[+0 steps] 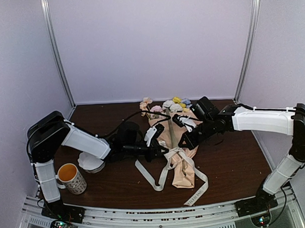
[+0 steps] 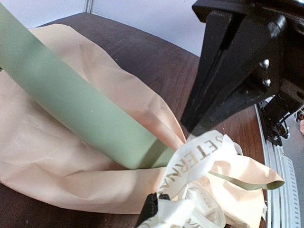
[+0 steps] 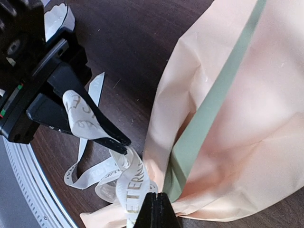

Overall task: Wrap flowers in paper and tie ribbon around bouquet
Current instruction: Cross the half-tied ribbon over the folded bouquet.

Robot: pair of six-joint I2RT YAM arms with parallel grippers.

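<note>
The bouquet (image 1: 180, 168) lies lengthwise mid-table, the flowers (image 1: 168, 104) poking out at its far end. Its paper (image 2: 57, 142) is peach with a sage-green strip (image 2: 71, 99). The cream lettered ribbon (image 1: 175, 155) crosses the cone's narrow waist, and its tails trail toward the table's front edge. My left gripper (image 1: 165, 151) is at the waist from the left, shut on the ribbon (image 2: 199, 156). From the right, my right gripper (image 1: 182, 144) is shut on another stretch of the ribbon (image 3: 133, 183). The two grippers' tips are very close together.
A white bowl (image 1: 91, 161) and a patterned mug (image 1: 72, 178) stand at the front left beside the left arm. A metal rail (image 1: 156, 221) runs along the table's near edge. Pale walls close the back and both sides.
</note>
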